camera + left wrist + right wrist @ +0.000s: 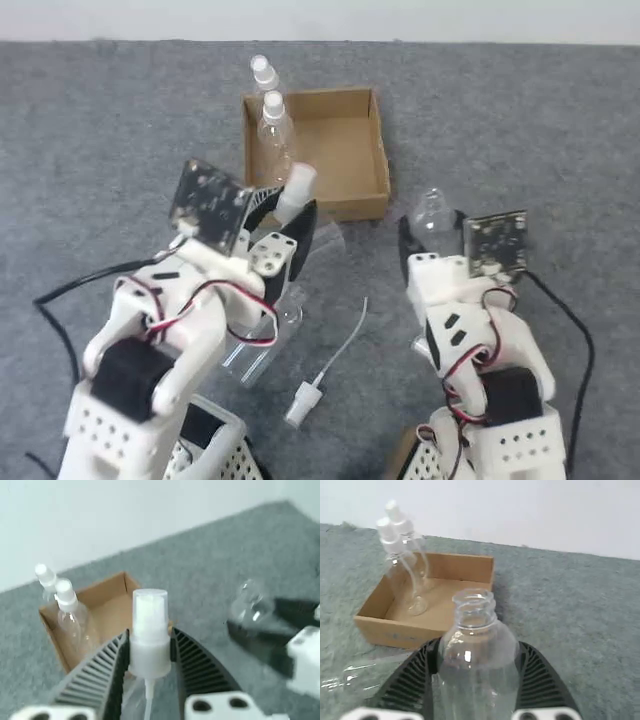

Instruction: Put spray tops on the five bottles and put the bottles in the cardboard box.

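Note:
My left gripper (148, 655) is shut on a white spray top (149, 632) whose dip tube hangs down; from above the spray top (297, 190) sits just in front of the cardboard box (368, 150). My right gripper (477, 667) is shut on an uncapped clear bottle (477, 652), held upright to the right of the box, also seen as the bottle (432, 212). Two capped bottles (270, 110) stand in the box's left side. Another spray top (305, 400) with its tube lies on the carpet between the arms. Clear bottles (255, 345) lie under the left arm.
Grey carpet (520, 130) covers the table. The right part of the box (440, 595) is bare cardboard. Cables (60, 300) trail beside the left arm and behind the right arm.

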Tool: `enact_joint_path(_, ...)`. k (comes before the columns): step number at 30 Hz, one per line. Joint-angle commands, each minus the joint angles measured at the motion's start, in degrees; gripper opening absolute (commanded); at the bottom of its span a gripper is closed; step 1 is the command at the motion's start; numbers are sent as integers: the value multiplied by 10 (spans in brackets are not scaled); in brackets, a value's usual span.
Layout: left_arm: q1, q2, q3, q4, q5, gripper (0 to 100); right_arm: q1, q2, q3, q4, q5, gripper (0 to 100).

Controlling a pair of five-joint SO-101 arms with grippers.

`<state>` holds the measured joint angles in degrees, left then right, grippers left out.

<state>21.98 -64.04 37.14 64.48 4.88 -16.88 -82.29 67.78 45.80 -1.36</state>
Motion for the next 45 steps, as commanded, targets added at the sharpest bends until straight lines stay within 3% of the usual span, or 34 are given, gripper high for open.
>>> enact_joint_path(1,-4,-27,-3,-23,7,13,-36,-12,-7,-23,15,34)
enact_joint_path(8,-7,-85,-1,-37,7,12,-89,-12,-6,-25,13,34)
enact_joint_path(14,-103,-127,-1,-75,68,12,-148,-12,-6,-36,14,36)
enact_joint_path(18,-135,-149,-1,-91,97,12,-183,-12,22,-110,14,35)
enact_joint_path(28,-138,-222,0,-123,129,12,-260,-12,162,-346,15,34)
enact_joint_path(38,-138,-279,50,-146,128,12,-361,-12,209,-364,102,34)
enact_joint_path(45,-137,-318,105,-182,127,12,-372,-12,212,-364,107,34)
